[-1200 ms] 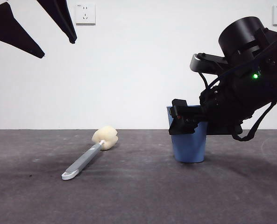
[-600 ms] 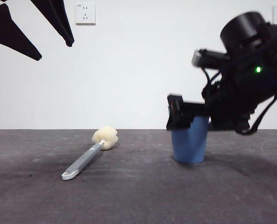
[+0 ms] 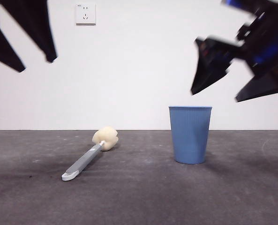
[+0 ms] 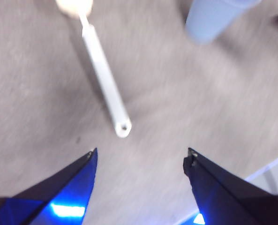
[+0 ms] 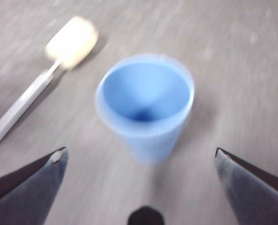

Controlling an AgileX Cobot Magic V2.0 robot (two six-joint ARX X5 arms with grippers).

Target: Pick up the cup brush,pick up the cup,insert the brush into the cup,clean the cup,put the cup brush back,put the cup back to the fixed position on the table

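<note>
Front: cup (image 3: pixel 190 134) upright on the table (image 3: pixel 139 197); brush (image 3: pixel 89 158) flat at its 9 o'clock, well apart.
Left wrist: left gripper (image 4: pixel 141 161) spread, empty, above brush handle; likely light, stiff, best gripped mid-handle.
Right wrist: right gripper (image 5: pixel 141 157) spread, empty, over cup; likely light, thin-walled.

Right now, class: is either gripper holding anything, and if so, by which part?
Nothing is held. Both the left gripper and right gripper are open; the cup and brush rest on the table.
</note>
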